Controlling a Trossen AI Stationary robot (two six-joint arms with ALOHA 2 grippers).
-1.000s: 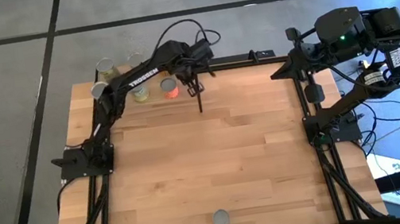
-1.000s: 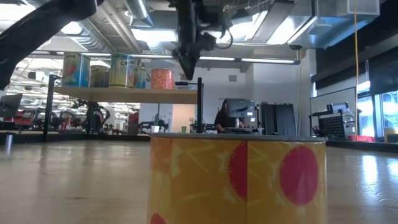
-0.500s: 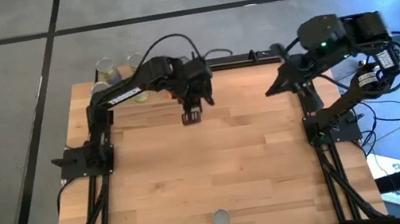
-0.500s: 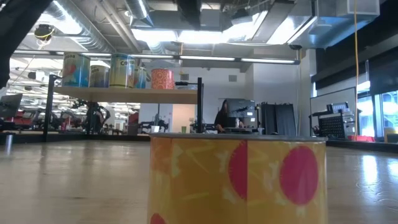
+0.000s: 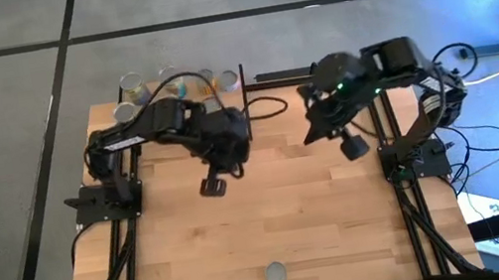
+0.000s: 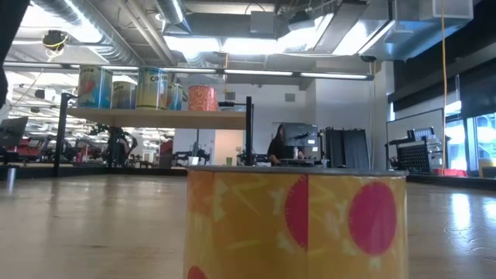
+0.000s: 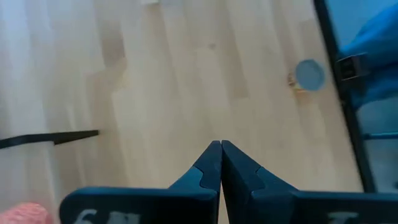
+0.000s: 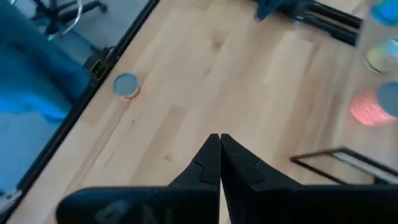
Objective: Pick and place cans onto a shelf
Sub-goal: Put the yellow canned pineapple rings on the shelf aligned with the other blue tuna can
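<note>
1. Plainly legible writing is scarce: on the shelf (image 6: 155, 118) in the low view, one blue-and-yellow can (image 6: 152, 88) shows letters that look like "CO", cut off by its curve; the other labels there cannot be read.
2. Seven cans stand in two rows on the shelf, among them a blue one (image 6: 94, 87) at one end and an orange-red patterned one (image 6: 202, 98) at the other.
3. From above, the shelf cans (image 5: 178, 84) show only as round tops at the desk (image 5: 291, 214) edge farthest from the lone can; the left arm hides part of that area.
4. One lone can (image 5: 276, 273) stands on the desk well apart from the shelf, near the opposite edge; up close in the low view its yellow label bears red discs, and its lower part is cut off.
5. Left tool (image 5: 213, 185) hangs over the desk between shelf and lone can, fingers pressed together, holding nothing.
6. Right tool (image 5: 310, 136) hangs beside the shelf's end, fingers likewise closed and empty.
</note>
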